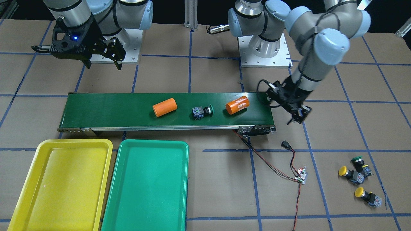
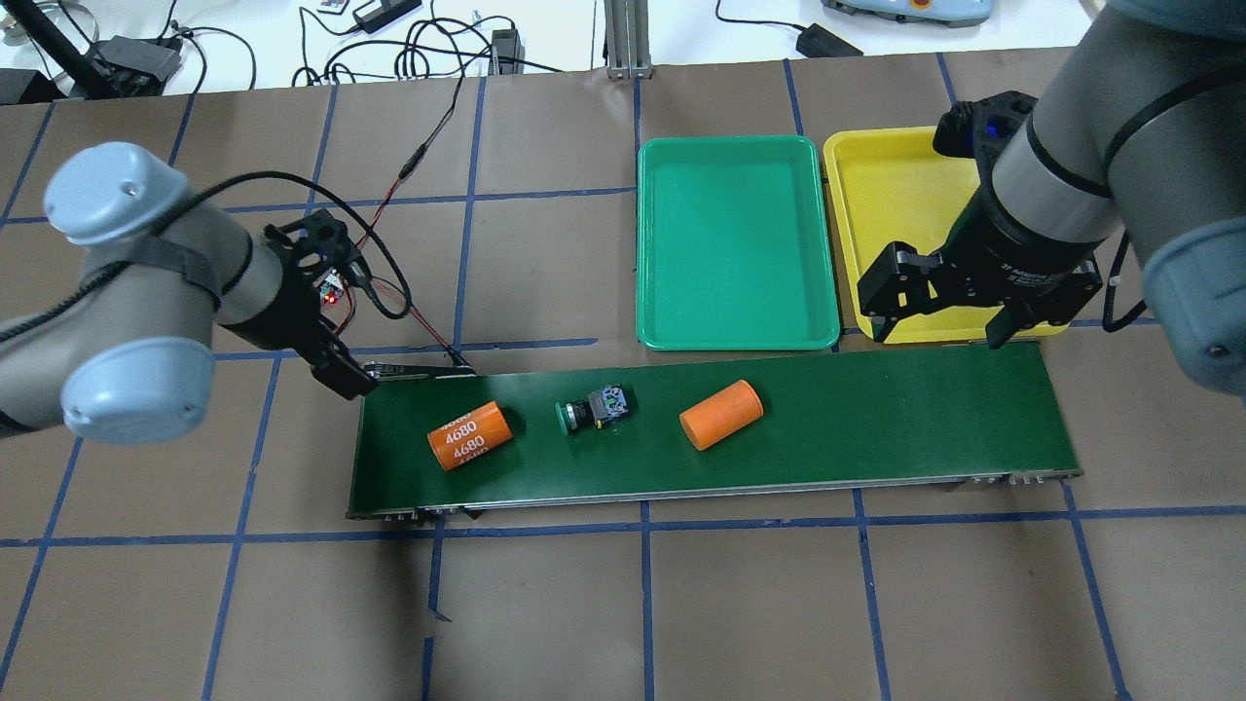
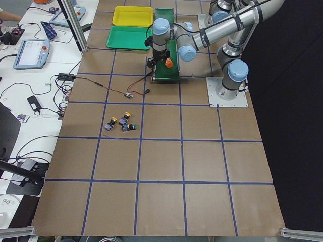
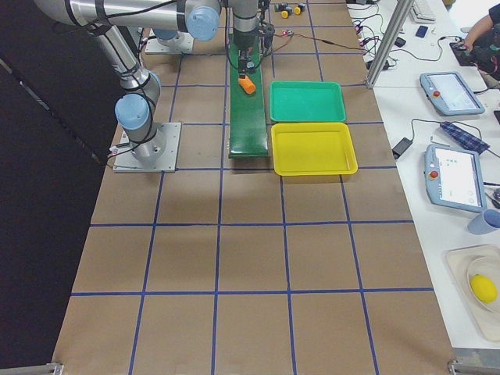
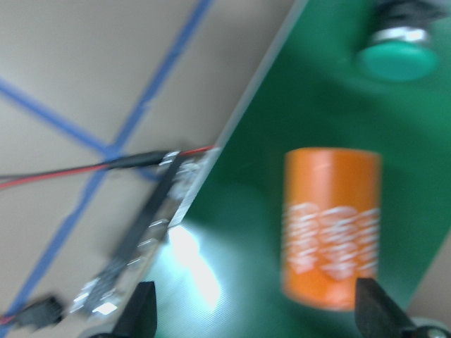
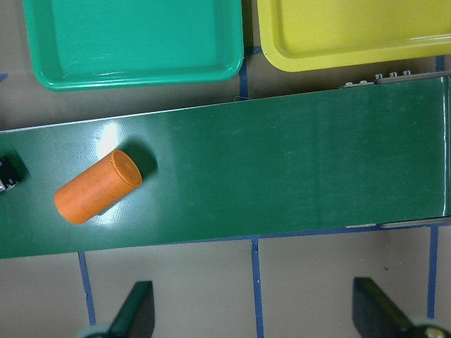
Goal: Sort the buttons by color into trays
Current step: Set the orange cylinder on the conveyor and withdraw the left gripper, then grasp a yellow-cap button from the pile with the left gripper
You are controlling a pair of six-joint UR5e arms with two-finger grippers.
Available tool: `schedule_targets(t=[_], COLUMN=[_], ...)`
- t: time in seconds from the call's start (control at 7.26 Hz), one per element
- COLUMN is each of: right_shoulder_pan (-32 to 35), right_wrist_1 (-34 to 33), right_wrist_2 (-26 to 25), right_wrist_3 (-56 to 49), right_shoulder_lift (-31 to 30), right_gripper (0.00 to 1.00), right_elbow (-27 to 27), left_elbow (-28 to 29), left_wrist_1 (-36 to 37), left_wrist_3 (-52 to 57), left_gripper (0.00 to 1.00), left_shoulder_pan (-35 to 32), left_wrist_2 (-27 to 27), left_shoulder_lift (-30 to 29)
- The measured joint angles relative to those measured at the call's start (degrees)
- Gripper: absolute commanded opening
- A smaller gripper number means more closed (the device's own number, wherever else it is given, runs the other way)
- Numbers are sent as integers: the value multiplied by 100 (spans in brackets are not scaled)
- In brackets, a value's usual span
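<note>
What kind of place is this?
Probably a robotics lab rather than a factory: two robot arms bolted to a table marked with a taped grid, a short conveyor belt, and a side bench of cables and control tablets.

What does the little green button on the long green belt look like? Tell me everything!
The green button has a round green cap, a silvery ring, a black body and a grey-blue block at the back, plastic by its look. It lies on its side on the dark-green belt, cap toward the numbered orange cylinder, the plain orange cylinder behind it. It touches neither; only the belt touches it.
</note>
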Motion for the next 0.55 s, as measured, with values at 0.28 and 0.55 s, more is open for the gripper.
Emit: schedule_targets(t=[0.28,0.55], right_shoulder_pan=[-6,-13], right_wrist_1=[-11,-28], right_wrist_2=[-27,-30], right_wrist_3=[60,69], right_shoulder_lift=[42,51], right_gripper=[100,100], right_elbow=[44,55], left_elbow=[1449,2601], left_wrist_1=[-161,-93], left_wrist_3=[490,179], left_gripper=[100,100], left_shoulder_pan=[864,1335], left_wrist_2=[22,-67], left_shoulder_lift=[-1116,-2254])
